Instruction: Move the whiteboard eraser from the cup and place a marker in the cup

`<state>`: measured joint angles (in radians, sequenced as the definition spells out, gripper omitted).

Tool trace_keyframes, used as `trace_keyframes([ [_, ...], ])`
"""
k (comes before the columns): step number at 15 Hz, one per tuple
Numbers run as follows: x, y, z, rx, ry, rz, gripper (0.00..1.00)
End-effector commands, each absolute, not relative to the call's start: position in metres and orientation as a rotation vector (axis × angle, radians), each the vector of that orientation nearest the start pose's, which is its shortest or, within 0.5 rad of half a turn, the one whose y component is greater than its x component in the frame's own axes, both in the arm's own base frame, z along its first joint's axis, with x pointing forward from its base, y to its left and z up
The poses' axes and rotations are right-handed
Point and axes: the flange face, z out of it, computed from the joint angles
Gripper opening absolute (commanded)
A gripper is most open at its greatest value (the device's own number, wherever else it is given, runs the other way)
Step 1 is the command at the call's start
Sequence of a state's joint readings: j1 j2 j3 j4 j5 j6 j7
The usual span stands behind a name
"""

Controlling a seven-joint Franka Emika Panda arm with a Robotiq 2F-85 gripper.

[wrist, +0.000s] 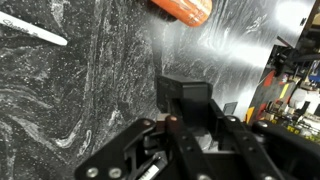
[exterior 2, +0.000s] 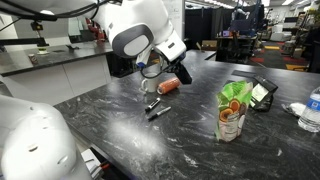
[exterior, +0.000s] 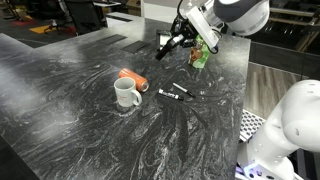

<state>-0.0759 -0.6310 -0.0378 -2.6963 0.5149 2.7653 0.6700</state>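
Fingers [wrist: 130, 145] of the gripper [exterior: 170, 42] are pinched on the whiteboard eraser [wrist: 186, 98], held above the table [exterior: 60, 70], out of the cup [exterior: 126, 93]. In an exterior view, the cup is seen at seven o'clock from the gripper and a marker [exterior: 172, 95] at six, lying nine-to-three.

Arm up high, gripper clamped

In an exterior view my arm [exterior: 235, 12] enters from the upper right, with the gripper [exterior: 170, 44] angled down-left. In the wrist view I see it closed on the whiteboard eraser [wrist: 188, 98].

table [exterior: 70, 125]: glossy dark marbled stone | cup [exterior: 126, 94]: smooth white ceramic
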Motion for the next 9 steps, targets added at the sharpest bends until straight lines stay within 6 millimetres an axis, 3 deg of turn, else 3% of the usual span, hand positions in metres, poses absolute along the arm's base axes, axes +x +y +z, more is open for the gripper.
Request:
trace_keyframes([
  [1, 0.377, -0.092, 0.463, -1.97, 1.507, -0.703, 0.07],
  [4, 0.379, -0.101, 0.445, -1.946, 1.558, -0.643, 0.07],
  [5, 0.381, -0.101, 0.44, -1.958, 1.566, -0.603, 0.53],
  [6, 0.382, -0.099, 0.437, -1.964, 1.579, -0.593, 0.54],
  [9, 0.385, -0.087, 0.437, -2.005, 1.575, -0.608, 0.75],
])
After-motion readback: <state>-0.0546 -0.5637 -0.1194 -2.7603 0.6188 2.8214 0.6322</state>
